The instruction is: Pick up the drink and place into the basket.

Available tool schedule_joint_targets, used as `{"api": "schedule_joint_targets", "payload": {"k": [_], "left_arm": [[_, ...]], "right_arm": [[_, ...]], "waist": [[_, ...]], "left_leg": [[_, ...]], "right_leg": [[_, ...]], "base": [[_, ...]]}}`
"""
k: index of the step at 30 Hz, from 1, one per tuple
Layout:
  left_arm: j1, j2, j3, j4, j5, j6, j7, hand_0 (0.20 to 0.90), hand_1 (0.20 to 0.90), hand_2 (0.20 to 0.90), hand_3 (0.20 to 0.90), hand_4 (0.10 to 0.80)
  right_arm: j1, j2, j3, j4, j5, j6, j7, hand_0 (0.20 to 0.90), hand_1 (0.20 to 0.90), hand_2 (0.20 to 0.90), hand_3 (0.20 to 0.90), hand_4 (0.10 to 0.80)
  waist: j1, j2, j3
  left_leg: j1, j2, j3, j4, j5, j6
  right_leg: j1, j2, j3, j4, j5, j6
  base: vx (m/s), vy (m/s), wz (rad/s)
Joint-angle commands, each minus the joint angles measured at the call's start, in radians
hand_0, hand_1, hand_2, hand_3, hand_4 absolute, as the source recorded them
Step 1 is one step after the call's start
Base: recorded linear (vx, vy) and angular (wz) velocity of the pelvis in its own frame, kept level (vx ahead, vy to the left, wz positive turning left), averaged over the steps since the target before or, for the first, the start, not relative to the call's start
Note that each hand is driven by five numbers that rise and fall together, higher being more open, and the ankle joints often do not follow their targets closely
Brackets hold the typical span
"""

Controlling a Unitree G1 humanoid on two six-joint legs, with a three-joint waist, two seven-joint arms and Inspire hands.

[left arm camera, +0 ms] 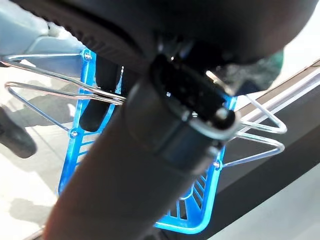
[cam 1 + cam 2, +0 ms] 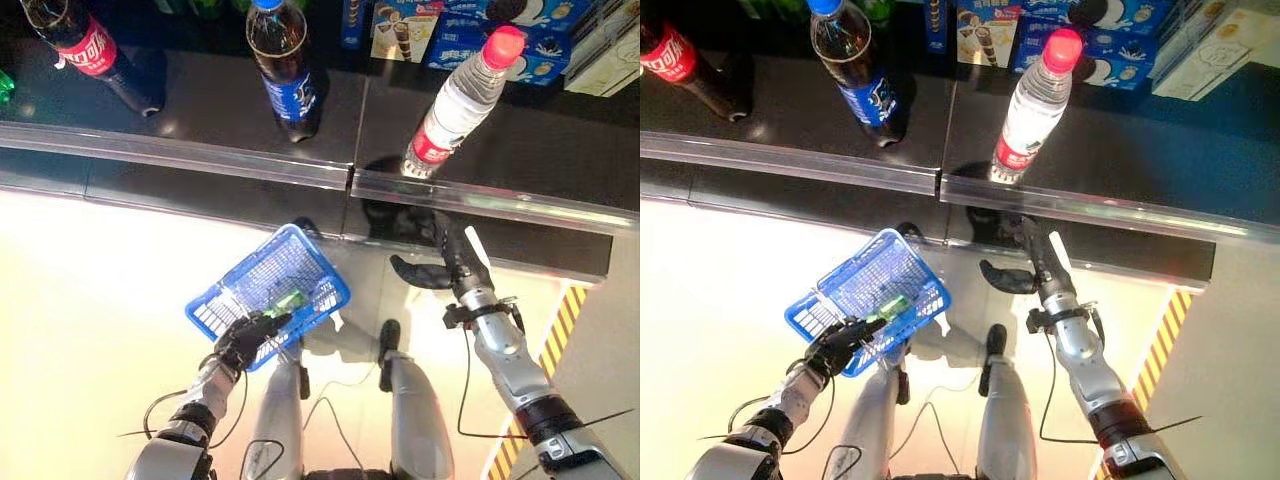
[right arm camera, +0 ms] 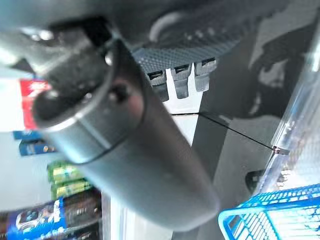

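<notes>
Three drinks stand on the dark shelf: a clear water bottle with a red cap at the right, a dark bottle with a blue label in the middle, and a dark bottle with a red label at the left. My right hand is open and empty, fingers straight and thumb spread. It is just below the shelf's front edge, under the water bottle. My left hand is shut on the wire handles of the blue basket, held up at the lower left. A small green thing lies in the basket.
A clear plastic rail runs along the shelf's front edge. Blue and white snack boxes stand at the back of the shelf. Yellow and black hazard tape marks the floor at the right, beside a grey surface.
</notes>
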Motion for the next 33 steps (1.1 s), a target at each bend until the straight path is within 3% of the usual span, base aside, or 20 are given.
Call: {"api": "schedule_joint_targets", "payload": {"k": [1,7,33], "left_arm": [[0.095,0.043,-0.011,0.001,-0.002,-0.037,-0.033,0.300,0.300,0.300,0.200,0.100],[0.117,0.032,-0.006,-0.011,-0.017,-0.055,-0.031,0.300,0.300,0.300,0.200,0.100],[0.123,0.022,-0.016,-0.044,-0.036,-0.041,-0.006,0.300,0.300,0.300,0.200,0.100]], "right_arm": [[-0.015,-0.043,-0.066,-0.199,-0.003,-0.115,-0.030,0.900,0.900,0.900,0.900,0.800],[-0.034,-0.055,-0.104,-0.297,0.011,-0.143,-0.075,0.900,0.900,0.900,0.900,0.800],[-0.132,-0.100,-0.187,-0.404,0.063,-0.205,-0.183,0.900,0.900,0.900,0.900,0.800]], "waist": [[-0.024,-0.039,-0.035],[-0.024,-0.039,-0.022],[-0.022,-0.030,0.000]], "left_leg": [[0.003,-0.031,-0.008,0.208,-0.220,0.014],[0.018,-0.029,-0.004,0.185,-0.214,0.016],[0.036,-0.032,0.012,0.178,-0.207,0.010]], "right_leg": [[0.014,0.034,0.029,-0.152,0.126,0.017],[0.033,0.045,0.033,-0.170,0.122,0.010],[0.071,0.046,0.019,-0.193,0.119,-0.003]], "base": [[0.012,0.017,-0.12],[0.002,0.009,-0.09],[-0.002,0.003,-0.03]]}}
